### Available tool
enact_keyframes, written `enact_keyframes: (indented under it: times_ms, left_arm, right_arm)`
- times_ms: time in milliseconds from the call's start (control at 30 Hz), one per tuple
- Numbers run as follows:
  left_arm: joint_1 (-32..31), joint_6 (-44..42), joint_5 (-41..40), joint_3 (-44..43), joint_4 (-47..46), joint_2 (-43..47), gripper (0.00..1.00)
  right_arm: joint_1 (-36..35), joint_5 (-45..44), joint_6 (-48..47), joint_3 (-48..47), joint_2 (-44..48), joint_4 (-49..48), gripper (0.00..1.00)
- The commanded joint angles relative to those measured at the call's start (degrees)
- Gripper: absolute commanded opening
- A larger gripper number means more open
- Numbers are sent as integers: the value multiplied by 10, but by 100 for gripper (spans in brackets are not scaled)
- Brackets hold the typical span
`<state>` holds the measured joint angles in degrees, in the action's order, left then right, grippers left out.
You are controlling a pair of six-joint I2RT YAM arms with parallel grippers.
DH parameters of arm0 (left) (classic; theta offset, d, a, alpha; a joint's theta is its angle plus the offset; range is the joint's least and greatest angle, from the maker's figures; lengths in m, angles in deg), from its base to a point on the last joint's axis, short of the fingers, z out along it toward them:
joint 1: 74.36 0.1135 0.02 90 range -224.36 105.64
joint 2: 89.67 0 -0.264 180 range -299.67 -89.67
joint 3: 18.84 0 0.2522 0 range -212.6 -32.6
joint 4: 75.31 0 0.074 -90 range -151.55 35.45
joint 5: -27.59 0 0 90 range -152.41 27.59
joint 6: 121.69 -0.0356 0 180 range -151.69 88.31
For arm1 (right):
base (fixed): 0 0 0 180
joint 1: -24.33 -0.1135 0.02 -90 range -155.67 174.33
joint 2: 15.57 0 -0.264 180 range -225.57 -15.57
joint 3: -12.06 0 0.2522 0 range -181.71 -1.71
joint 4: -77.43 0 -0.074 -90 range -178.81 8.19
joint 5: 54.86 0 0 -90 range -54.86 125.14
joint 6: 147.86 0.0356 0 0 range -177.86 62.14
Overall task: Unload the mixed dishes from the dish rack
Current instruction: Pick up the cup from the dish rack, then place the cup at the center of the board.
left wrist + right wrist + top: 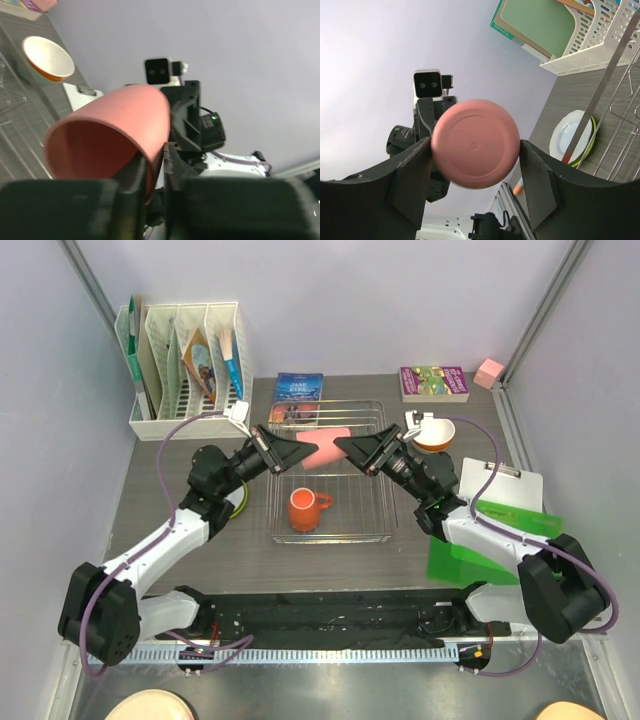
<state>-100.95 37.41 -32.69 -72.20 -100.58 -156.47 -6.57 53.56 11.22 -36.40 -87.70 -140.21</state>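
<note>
The pink cup (322, 449) hangs in the air above the far half of the dish rack (332, 538), lying on its side between the two arms. The left gripper (293, 452) has its jaws closed on the cup's wall at the rim, one finger inside the mouth and one outside, as the left wrist view shows. The right gripper (475, 146) faces the cup's round base with its jaws spread wide, one to each side of it. Both fingers touch the cup's sides. Below, the orange handled mug (307, 508) stands upside down in the rack, mouth down, its handle to the right. On the desk (350, 388) just right of the rack sits a cream-white bowl (435, 433) with an orange outside. Left of the rack, partly under the left arm, a white plate (562, 137) lies stacked on the lime-green plate (241, 502).
</note>
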Motion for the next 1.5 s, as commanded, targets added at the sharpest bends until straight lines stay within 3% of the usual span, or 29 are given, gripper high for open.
enact_keyframes:
  times_ms: [0,67,100,133,167,200,233,300,333,367,400,467,500,633,833,1000,1133,1467]
  left_arm:
    - [-3,-2,21,-14,-38,-1,1]
    - [-3,-2,24,-15,-27,-1,1]
    - [-3,-5,24,-22,-14,1,1]
    - [-2,-13,22,-30,7,4,1]
    - [0,-41,17,-42,79,12,0]
    - [4,-66,6,-73,132,18,0]
    - [6,-90,-8,-92,241,25,1]
    - [10,-163,-74,-146,344,40,0]
    - [16,-181,-104,-165,441,45,0]
    - [22,-209,-142,-182,482,49,0]
    - [27,-219,-202,-214,516,49,0]
    - [47,-230,-275,-245,614,44,0]
    - [54,-232,-360,-277,647,32,0]
    - [94,-223,-505,-366,820,-30,0]
    - [205,-114,-595,-500,1016,-170,0]
    - [322,-106,-516,-531,1028,-256,0]
    - [367,-114,-485,-551,1018,-323,0]
    - [397,-133,-481,-607,1031,-446,0]
  right_arm:
    - [0,23,4,0,-14,-38,1]
    - [-1,30,-12,-3,-13,-20,2]
    - [-1,33,-24,-8,-10,-5,9]
    - [-1,33,-35,-13,-6,40,39]
    - [-1,15,-66,-26,9,77,53]
    - [-2,-2,-89,-35,21,179,68]
    - [-2,-28,-111,-45,36,231,72]
    - [-3,-120,-179,-69,80,362,80]
    - [-4,-157,-201,-77,95,403,82]
    - [-5,-186,-218,-96,117,441,85]
    - [-6,-269,-243,-105,125,477,89]
    - [-5,-324,-260,-127,135,566,90]
    - [-6,-343,-267,-131,142,586,90]
    - [-6,-396,-269,-137,154,640,90]
    - [-6,-389,-268,-131,151,655,90]
    - [-6,-367,-266,-119,154,651,88]
    - [-6,-350,-267,-107,162,646,88]
    - [-6,-318,-261,-73,157,631,86]
